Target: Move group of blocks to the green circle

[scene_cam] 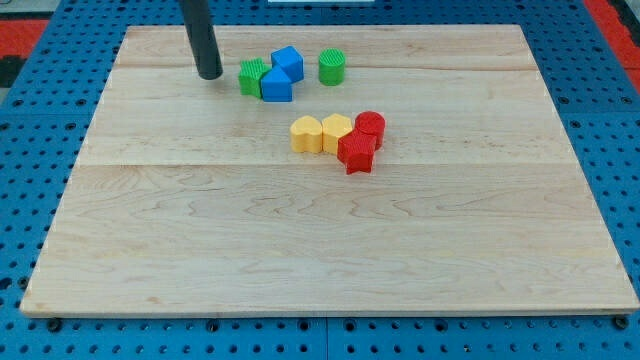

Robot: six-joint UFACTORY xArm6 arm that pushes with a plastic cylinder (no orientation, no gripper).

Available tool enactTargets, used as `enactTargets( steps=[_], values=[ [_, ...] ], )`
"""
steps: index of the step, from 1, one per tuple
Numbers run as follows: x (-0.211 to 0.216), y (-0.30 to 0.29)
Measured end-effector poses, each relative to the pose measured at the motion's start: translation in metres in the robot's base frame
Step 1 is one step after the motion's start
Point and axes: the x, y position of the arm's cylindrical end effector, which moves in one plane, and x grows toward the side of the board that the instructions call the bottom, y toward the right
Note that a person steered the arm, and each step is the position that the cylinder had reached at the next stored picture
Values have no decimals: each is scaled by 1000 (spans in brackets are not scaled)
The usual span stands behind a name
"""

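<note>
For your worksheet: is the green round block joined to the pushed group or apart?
Apart: a strip of bare board separates the green round block from the nearest blue block.

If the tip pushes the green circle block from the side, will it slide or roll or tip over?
The green circle stands upright on its flat end, so it would probably slide rather than roll. It looks squat, so tipping seems unlikely. Its round wall may let it slip off my tip if the push is off-centre. The wooden board looks smooth, so little drag.

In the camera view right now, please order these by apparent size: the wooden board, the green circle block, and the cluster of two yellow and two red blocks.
1. wooden board, by far the largest.
2. cluster of two yellow blocks and two red blocks.
3. green circle block, the smallest; it lies slightly farther up the view, which may shrink it a little.
</note>
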Motion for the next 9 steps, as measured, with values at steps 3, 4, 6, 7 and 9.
enactTargets(
  steps=[3, 4, 6, 7, 9],
  values=[
    [65, 45],
    [85, 121],
    [47, 159],
    [66, 143],
    [23, 142]
  ],
)
